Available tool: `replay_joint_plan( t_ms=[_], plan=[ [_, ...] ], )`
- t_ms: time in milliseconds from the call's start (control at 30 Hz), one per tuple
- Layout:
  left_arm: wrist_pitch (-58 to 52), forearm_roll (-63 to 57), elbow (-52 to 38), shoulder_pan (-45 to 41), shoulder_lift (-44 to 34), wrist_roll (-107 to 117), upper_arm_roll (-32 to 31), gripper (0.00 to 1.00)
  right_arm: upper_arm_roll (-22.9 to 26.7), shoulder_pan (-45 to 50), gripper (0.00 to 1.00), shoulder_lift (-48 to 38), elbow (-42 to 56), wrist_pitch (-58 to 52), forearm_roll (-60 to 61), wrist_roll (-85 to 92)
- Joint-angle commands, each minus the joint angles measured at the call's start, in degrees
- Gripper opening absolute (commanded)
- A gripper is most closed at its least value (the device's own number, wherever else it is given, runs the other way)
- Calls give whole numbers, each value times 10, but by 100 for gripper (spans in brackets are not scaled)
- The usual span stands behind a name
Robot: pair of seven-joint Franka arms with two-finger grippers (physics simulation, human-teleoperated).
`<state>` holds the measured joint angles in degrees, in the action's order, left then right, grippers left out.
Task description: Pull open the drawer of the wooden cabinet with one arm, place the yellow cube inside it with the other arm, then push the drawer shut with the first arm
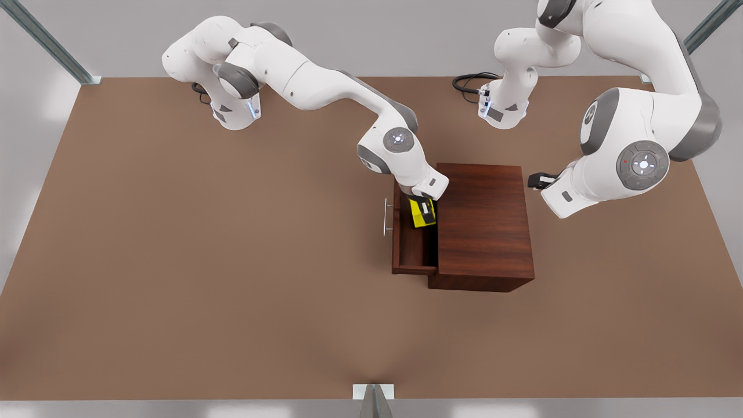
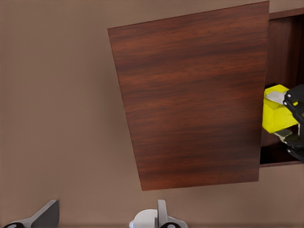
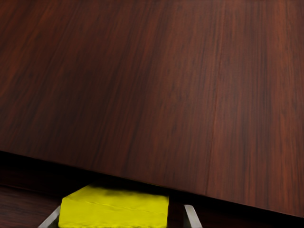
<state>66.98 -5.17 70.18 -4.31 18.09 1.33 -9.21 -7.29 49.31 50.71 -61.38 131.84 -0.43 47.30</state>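
I'm holding the stiff, light-looking yellow cube (image 1: 422, 211) by opposite faces in my right gripper (image 1: 424, 212), over the drawer (image 1: 413, 244) at the cabinet's (image 1: 484, 226) nine o'clock, while my left gripper (image 1: 537, 180) is waiting at three o'clock, fingers spread on nothing.

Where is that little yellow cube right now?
In the front view, the yellow cube sits between the right gripper's fingers, down in the open drawer near its middle, just left of the wooden cabinet.
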Motion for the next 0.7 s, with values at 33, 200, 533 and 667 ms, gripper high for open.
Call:
replay_joint_plan(
  t_ms=[33,200,533,667],
  plan=[
    [0,-1,0,0,-1,-5,0,100,1,0,100,0,3,5,3,-55],
    [35,30,18,-7,-5,67,0,56,-3,-47,100,-65,0,-99,3,-21],
    [331,82,-26,-290,174,1192,-20,21,224,-233,100,-263,54,-740,-80,-378],
    [440,24,-115,-380,252,1519,-18,21,61,-351,100,-406,-67,-740,-77,-527]
  ],
)
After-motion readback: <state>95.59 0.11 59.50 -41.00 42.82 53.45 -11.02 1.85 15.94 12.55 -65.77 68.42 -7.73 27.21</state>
